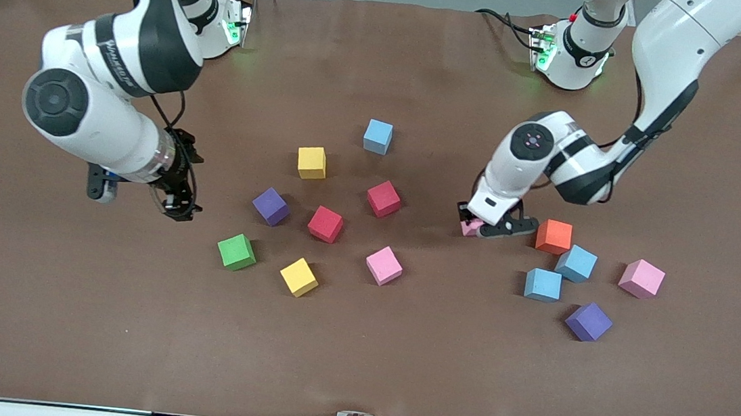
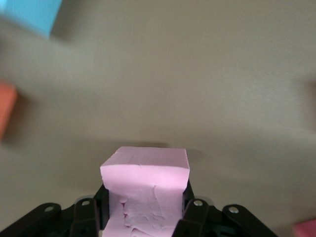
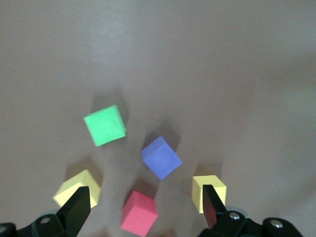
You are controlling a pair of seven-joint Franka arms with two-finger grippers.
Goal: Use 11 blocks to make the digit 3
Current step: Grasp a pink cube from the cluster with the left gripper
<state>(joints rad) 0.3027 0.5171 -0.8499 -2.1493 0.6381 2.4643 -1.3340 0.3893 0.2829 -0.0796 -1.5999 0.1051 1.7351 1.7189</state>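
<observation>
The right arm, based at the top corner of the surface at its own end, is bent sharply at the elbow, and the right claw is held in the air over bare cloth beside a small matte green foam cube; its fingers are spread wide and nothing is held.

A loose scatter of small matte foam cubes is seen about the middle of the surface: a purple one, two yellow ones, two red ones, a light blue one and a pink one. None is touching another, and no figure of joined cubes is seen.

The left arm is folded down from its base, and the left claw is held a little above the surface and closed upon a pink foam cube, gripped on two sides.

Just beside it an orange foam cube lies; nearer the camera two light blue cubes sit nearly touching, with a purple cube and a pink cube close by.

The surface is covered in brown cloth, and aluminium framing is seen at the top corners.
</observation>
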